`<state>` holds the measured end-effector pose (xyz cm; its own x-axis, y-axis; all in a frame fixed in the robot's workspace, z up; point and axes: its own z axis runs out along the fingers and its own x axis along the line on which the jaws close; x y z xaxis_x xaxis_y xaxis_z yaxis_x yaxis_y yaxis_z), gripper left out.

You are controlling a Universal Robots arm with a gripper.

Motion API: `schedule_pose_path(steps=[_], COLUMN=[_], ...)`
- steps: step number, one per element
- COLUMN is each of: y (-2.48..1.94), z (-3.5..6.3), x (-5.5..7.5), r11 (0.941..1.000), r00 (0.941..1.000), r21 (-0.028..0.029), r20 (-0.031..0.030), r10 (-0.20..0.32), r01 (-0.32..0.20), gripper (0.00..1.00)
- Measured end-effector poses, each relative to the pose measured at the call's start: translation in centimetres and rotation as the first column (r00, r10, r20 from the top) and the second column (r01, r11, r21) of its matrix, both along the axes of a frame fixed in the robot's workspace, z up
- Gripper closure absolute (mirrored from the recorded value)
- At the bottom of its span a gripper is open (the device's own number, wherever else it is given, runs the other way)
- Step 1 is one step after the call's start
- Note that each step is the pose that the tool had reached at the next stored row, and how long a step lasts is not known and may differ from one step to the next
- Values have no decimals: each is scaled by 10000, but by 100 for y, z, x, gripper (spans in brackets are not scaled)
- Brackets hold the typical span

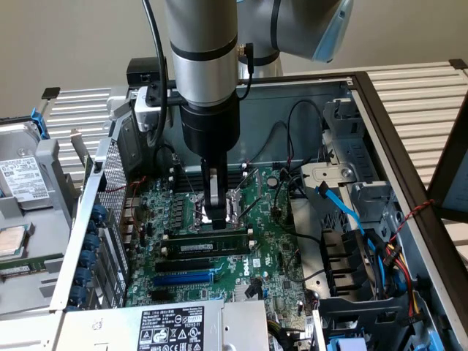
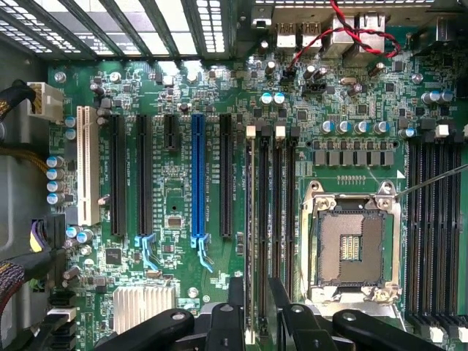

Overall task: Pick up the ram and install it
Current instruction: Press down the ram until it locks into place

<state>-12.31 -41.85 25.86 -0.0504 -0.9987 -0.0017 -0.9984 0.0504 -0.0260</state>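
From here I count one arm point(image 1: 205, 51), one gripper point(image 1: 217, 219), two ram sticks point(image 1: 205, 243), one empty socket point(image 2: 352, 248), one blue slot point(image 2: 197, 175), one white slot point(image 2: 88, 164), one heatsink point(image 2: 144, 307), and one light-blue cable point(image 1: 344, 208) on the exterior view's right.

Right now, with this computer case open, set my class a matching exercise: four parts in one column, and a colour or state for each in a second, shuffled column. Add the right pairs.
Parts
1. ram
2. processor socket
3. flat data cable
4. twisted wire pair

Colour or state
a. red and black
b. light blue
c. standing in a memory slot
d. empty, no chip in it

Pairs: 1-c, 2-d, 3-b, 4-a
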Motion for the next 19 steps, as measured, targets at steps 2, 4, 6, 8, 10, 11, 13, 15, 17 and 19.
schedule_pose_path(steps=[2,4,6,8,10,11,13,15,17,19], y=[0,0,0,0,0,0,0,0,0,0], z=[0,0,0,0,0,0,0,0,0,0], x=[0,0,0,0,0,0,0,0,0,0], r11=[10000,10000,10000,10000,10000,10000,10000,10000,10000,10000], r00=[10000,10000,10000,10000,10000,10000,10000,10000,10000,10000], r21=[-1,-1,0,0,-1,0,0,-1,0,0], r20=[0,0,0,0,0,0,0,0,0,0], r10=[0,-1,0,0,1,0,0,0,0,0], r01=[0,1,0,0,-1,0,0,0,0,0], gripper=[73,73,73,75,82,82,82,82,84,84])
